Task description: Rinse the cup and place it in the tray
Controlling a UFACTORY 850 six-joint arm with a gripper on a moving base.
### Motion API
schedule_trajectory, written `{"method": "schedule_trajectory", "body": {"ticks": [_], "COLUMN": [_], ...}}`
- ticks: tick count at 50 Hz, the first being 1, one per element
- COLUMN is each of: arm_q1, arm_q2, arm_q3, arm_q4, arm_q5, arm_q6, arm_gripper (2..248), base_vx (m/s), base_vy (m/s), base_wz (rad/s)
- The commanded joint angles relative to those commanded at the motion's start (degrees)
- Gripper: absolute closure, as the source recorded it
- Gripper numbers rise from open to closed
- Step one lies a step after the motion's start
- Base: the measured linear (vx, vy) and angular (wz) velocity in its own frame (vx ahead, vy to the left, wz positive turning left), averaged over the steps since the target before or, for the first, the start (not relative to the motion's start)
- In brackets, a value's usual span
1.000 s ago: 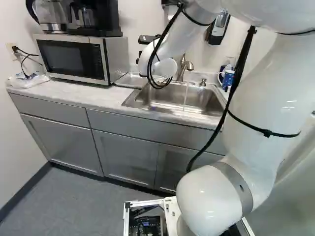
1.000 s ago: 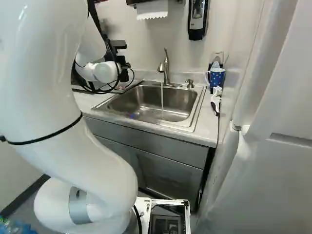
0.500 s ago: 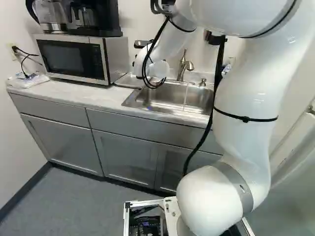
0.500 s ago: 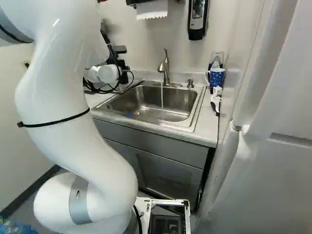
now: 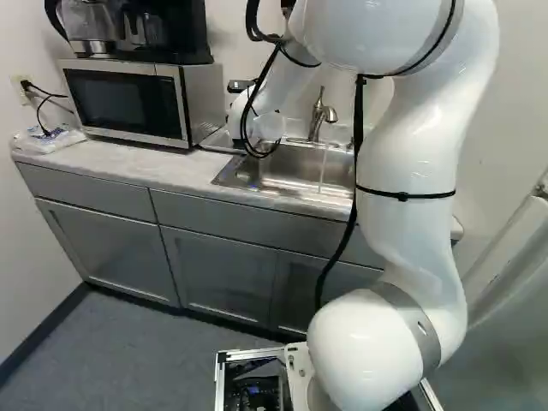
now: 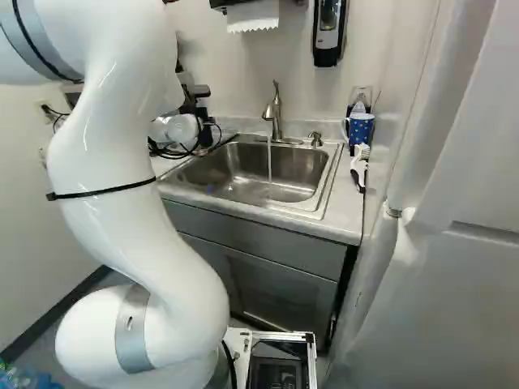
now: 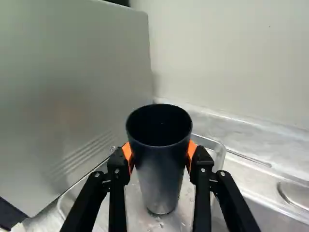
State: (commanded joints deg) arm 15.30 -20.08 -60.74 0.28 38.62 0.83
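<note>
The white jointed arm [image 5: 411, 223] has swung towards the silver-and-black boxy microwave [image 5: 124, 103]. Over the shallow silvery tray [image 7: 135, 203], the tall dark cylindrical cup [image 7: 161, 176] is upright, pinched from both sides by the black two-fingered gripper [image 7: 159, 152]; base contact unclear.

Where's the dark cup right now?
In the wrist view, the dark cup is held in the gripper, over the metal tray beside the microwave.

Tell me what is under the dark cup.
Under the dark cup is the metal tray, with drops near the cup's base. The patch directly beneath is covered; I cannot tell whether they touch.
</note>
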Motion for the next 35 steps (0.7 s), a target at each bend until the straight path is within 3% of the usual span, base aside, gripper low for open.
{"method": "schedule_trajectory", "body": {"ticks": [35], "arm_q1": [0.0], "arm_q2": [0.0], "arm_q3": [0.0], "arm_q4": [0.0], "arm_q5": [-1.0], "arm_q6": [0.0], "arm_gripper": [126], "base_vx": [0.0], "base_vy": [0.0], "base_wz": [0.0]}}
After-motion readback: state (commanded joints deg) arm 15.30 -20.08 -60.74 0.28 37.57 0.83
